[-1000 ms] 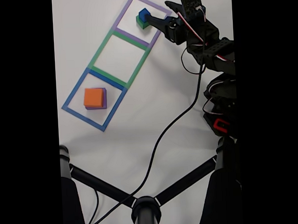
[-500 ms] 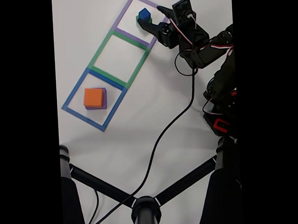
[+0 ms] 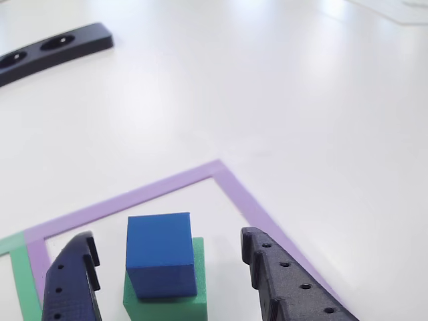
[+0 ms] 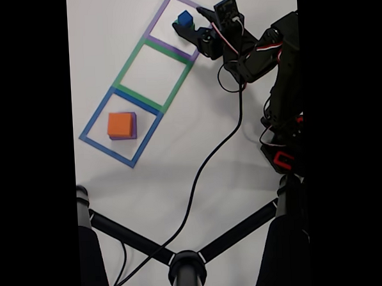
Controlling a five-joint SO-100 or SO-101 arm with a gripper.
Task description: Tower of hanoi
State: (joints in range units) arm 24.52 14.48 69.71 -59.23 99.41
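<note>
A blue cube (image 3: 159,251) sits on a green block (image 3: 167,306) inside the purple tape square (image 3: 234,187). My gripper (image 3: 167,239) is open, with one dark finger (image 3: 70,284) to the left of the stack and the other to its right, neither touching. In the fixed view the blue cube (image 4: 184,18) lies at the top, with the gripper (image 4: 193,22) reaching it from the right. The salmon-orange block (image 4: 119,123) rests on the purple block (image 4: 134,128) in the blue tape square (image 4: 94,122).
A green tape square (image 4: 126,66) lies between the purple and blue ones. A black bar with round holes (image 3: 77,39) lies at the far left. The arm's black cable (image 4: 211,161) trails across the table to a black stand (image 4: 185,268) at the bottom.
The gripper has moved left, so its fingers now flank the blue cube. The arm's upper links have swung up and left. The blocks have not moved.
</note>
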